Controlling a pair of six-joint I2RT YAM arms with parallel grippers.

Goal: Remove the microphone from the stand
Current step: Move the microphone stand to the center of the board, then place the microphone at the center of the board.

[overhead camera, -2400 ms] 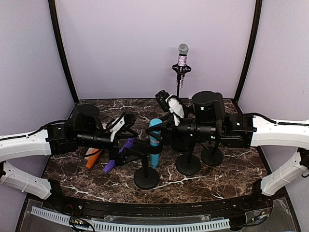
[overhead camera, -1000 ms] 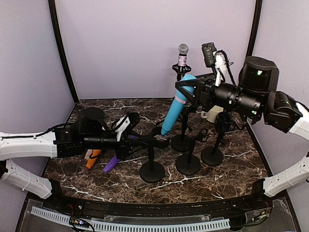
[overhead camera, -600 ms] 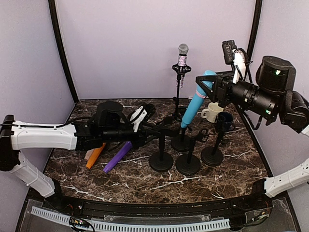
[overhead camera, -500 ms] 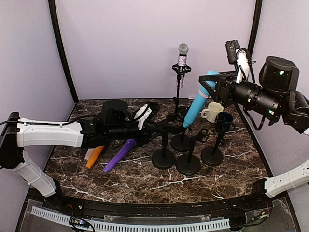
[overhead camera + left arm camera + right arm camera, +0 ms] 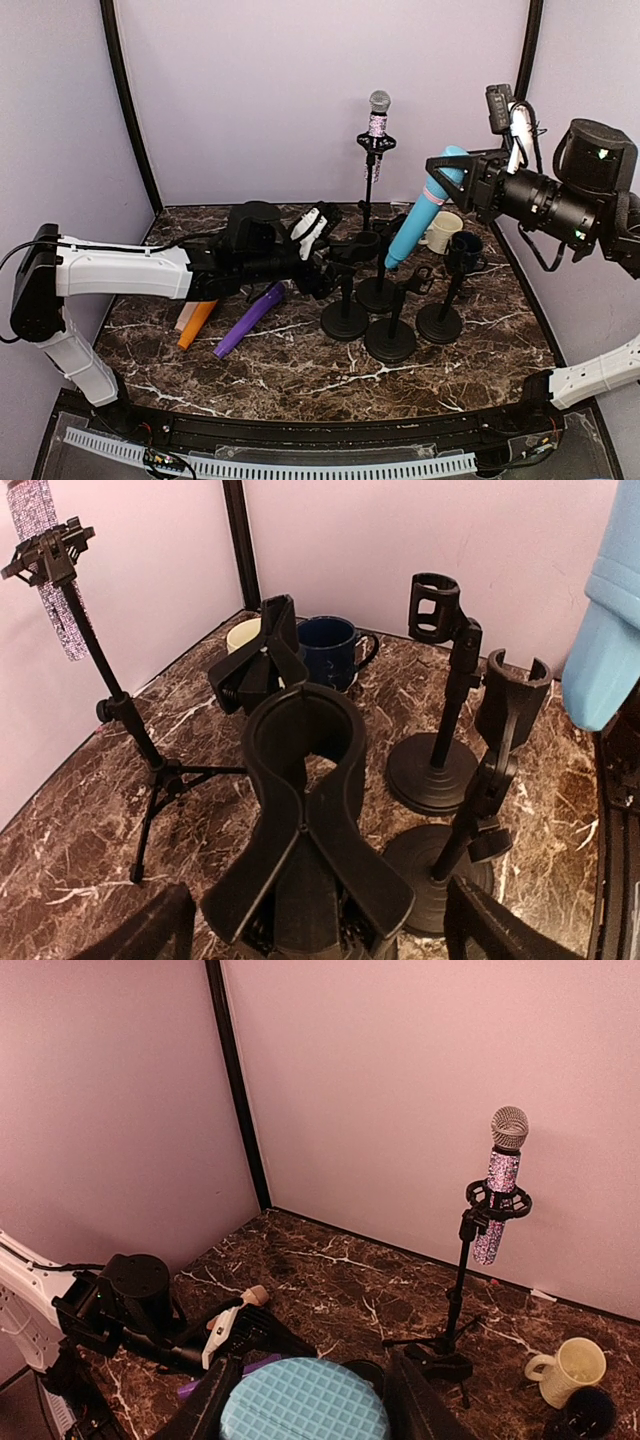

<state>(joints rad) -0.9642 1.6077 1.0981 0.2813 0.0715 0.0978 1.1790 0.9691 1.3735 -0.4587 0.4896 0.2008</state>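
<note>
right pincer (image 5: 468,186) clamped on blue microphone (image 5: 418,218), tilted, up off the worktop (image 5: 280,370). left pincer (image 5: 318,935) wide apart around clip of black stand (image 5: 300,780), not touching.

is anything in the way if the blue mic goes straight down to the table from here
Yes. The blue microphone, tilted in the right gripper, hangs over the cluster of empty black stands; their clips appear to sit below its lower end. Bare table shows in front of them.
</note>
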